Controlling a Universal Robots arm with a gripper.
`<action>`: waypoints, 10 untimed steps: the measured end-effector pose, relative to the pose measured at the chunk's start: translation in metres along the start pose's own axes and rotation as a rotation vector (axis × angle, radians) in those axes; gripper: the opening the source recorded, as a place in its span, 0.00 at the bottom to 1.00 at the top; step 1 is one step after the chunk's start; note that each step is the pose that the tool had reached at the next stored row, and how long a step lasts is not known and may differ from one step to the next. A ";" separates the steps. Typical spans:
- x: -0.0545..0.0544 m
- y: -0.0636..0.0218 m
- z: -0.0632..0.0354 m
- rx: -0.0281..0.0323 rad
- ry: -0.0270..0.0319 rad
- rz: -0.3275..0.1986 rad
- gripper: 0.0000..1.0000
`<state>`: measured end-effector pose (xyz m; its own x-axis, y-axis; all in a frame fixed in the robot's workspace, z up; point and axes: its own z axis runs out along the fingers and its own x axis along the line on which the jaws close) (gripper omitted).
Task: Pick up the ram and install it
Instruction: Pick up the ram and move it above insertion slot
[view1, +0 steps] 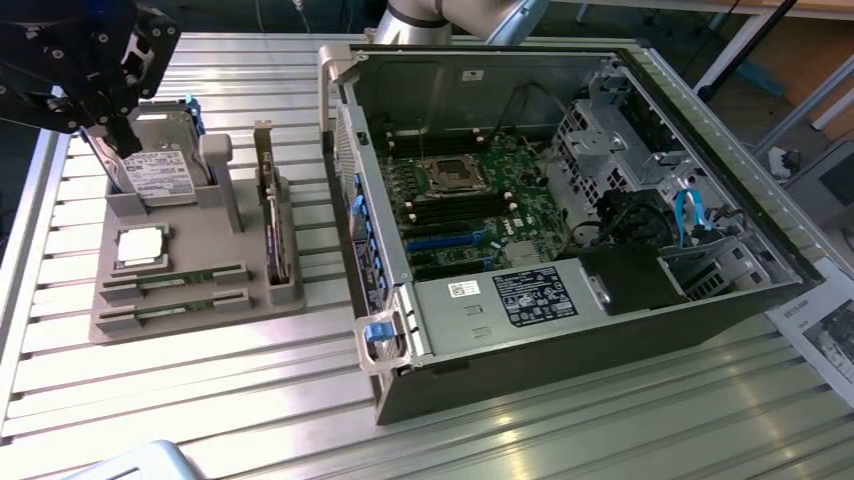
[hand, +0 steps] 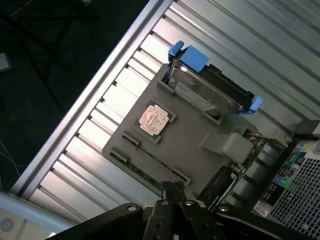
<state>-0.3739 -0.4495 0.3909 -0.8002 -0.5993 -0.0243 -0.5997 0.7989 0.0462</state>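
Two sticks of ram (view1: 174, 279), item one: thin green boards, long and narrow, seated on edge in parallel grooves at the near end of the fixture tray (view1: 200, 255). I also see them in the wrist view (hand: 150, 159). Neither has been lifted.

Item two: claw (view1: 114, 135), black, hard-edged metal. In the wrist view (hand: 172, 189) its fingers are pressed together with nothing between them. It hangs over the ram end of the tray, apart from the hard drive.

Step in hand, as I judge it: the approach, before any pickup. A grasp would call for parted fingers set across the stick's thin top edge, square to the groove.

Item three: tray, matt grey, blocky, with moulded pockets.

Item four: hard drive (view1: 163, 175), flat metal slab with a white label, in a blue carrier.

Item five: processor chip (view1: 142, 247), square with a dull silver lid.

Item six: expansion card (view1: 274, 235), dark, standing upright at the tray's edge.

Item seven: computer case (view1: 747, 200), open, sheet steel, at the exterior view's right. Inside is a green motherboard (view1: 467, 195) with long dark memory slots (view1: 467, 208).

Item eight: surface (view1: 200, 400), ribbed aluminium slats, bright and reflective.
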 end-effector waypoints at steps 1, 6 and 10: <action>0.000 0.0000 0.0000 -0.0003 0.0006 -0.014 0.10; 0.000 0.0000 0.0000 -0.0023 0.0043 -0.095 0.10; 0.000 0.0000 0.0000 -0.0040 0.0077 -0.166 0.10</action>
<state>-0.3739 -0.4495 0.3909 -0.6897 -0.7237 -0.0243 -0.7239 0.6883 0.0462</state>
